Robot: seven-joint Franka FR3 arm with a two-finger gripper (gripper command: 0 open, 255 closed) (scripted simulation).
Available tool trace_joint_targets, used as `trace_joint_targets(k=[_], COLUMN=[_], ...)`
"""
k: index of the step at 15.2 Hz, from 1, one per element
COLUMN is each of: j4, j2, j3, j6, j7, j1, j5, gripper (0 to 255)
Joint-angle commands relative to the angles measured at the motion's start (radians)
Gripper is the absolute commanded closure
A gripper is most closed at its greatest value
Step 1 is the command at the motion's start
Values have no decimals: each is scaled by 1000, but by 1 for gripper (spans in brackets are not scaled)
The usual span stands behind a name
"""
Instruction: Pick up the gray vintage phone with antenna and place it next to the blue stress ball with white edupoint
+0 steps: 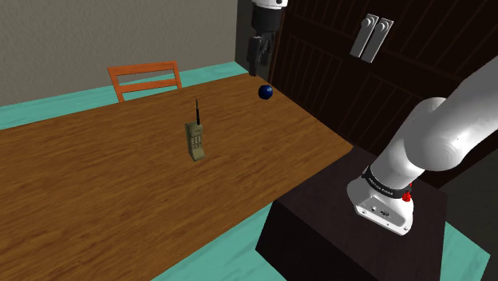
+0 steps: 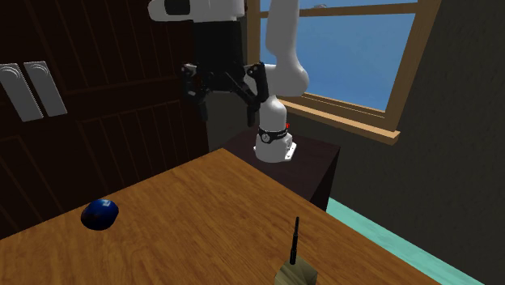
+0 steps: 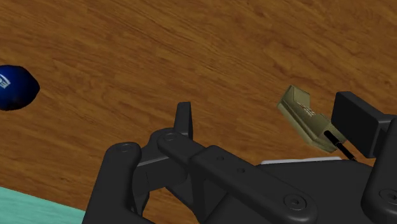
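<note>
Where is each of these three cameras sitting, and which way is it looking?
Shoulder view: beside and slightly behind the stand, looking down across the table toward the chair; white arm at lower right, gripper up top.
Second exterior view: across the table, facing back at the arm and a window; the open gripper hangs high.
Wrist view: on the gripper itself, looking down at the table; two black fingers rise from below.
Shared: all three show the phone and ball.
</note>
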Motion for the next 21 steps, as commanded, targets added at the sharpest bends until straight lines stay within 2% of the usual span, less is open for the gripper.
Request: trace_joint_targets(k=[1, 10, 18, 19, 21], j4=[42, 300, 611, 635, 611], j2=[75, 422, 746, 768, 770], j3=[20, 86, 117, 118, 117], j6=[15, 16, -52, -59, -33], j7=[6, 36, 54, 55, 55], j1=[13, 80, 175, 182, 183], j5=[-4, -54, -116, -120, -120], gripper=[0, 0, 0, 0, 0])
